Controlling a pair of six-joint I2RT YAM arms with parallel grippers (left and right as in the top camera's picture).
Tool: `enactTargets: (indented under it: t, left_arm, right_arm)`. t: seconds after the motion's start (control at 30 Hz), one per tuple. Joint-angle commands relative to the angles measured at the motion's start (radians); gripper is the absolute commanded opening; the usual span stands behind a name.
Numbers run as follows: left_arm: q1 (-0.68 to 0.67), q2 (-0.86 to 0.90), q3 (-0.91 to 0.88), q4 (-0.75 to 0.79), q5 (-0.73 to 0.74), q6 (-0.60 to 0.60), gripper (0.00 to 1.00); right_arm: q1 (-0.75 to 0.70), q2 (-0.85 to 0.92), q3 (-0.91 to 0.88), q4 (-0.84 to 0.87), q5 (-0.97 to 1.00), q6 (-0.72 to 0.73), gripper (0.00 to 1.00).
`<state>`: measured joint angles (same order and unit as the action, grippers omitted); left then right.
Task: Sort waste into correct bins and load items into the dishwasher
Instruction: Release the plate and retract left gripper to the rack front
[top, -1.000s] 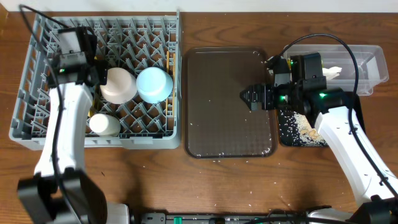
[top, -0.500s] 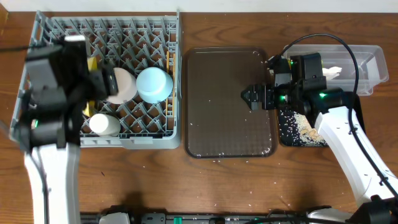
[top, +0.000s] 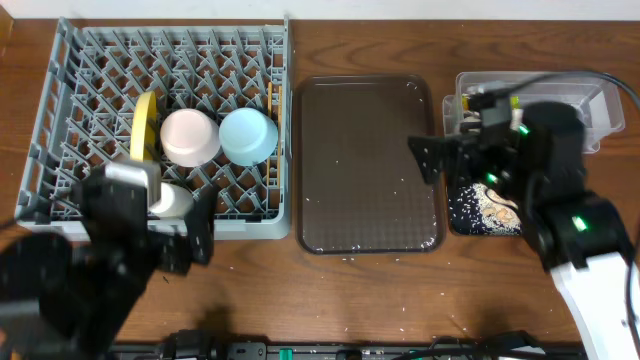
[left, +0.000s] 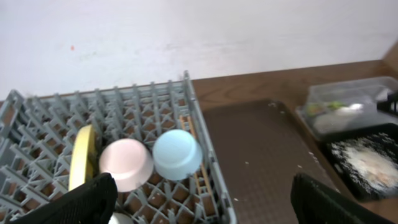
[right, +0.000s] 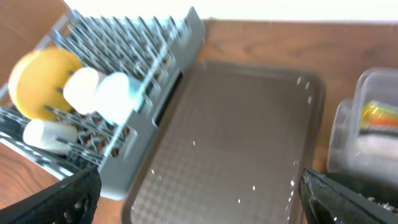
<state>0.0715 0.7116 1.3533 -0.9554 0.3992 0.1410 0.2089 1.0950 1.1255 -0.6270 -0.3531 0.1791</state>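
Few rice grains (top: 347, 259) on wooden table (top: 300, 292)

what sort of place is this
Probably a staged tabletop test setup, not a real kitchen: a grey dish rack and a brown serving tray sit on a wooden table against a plain white wall.

**Hidden and unclear regions**

The left arm (top: 100, 265), blurred and cropped by the overhead view's lower edge, covers part of the cup (top: 178, 200) and the rack's (top: 45, 150) near rim. The blurred right arm (top: 555, 195) overlaps the tub (top: 600, 100) and the black tray (top: 455, 225). The right wrist view is smeared throughout, leaving the tub's contents indistinct.
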Motion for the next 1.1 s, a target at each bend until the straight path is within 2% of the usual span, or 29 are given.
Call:
enactTargets:
  t: [0.0,0.57,0.9,1.0,1.07]
  left_arm:
    - [-0.011,-0.019,0.010,-0.043,0.019,0.023,0.98]
    - [-0.011,-0.021,0.010,-0.092,0.019,0.023,0.98]
    - [-0.029,-0.021,0.010,-0.096,0.019,0.023,0.99]
    - [-0.034,-0.026,-0.011,-0.054,-0.019,0.037,0.99]
    - [-0.034,-0.031,-0.060,0.030,-0.063,-0.008,0.99]
  right_arm:
    - [-0.013,-0.061,0.006,-0.002,0.013,0.007,0.99]
    - [-0.013,-0.089,0.006,-0.032,0.013,0.007,0.99]
    - [-0.013,-0.089,0.006,-0.122,0.013,0.007,0.99]
    - [-0.013,-0.089,0.006,-0.150,0.013,0.007,0.99]
    - [-0.013,-0.089,0.006,-0.169,0.013,0.007,0.99]
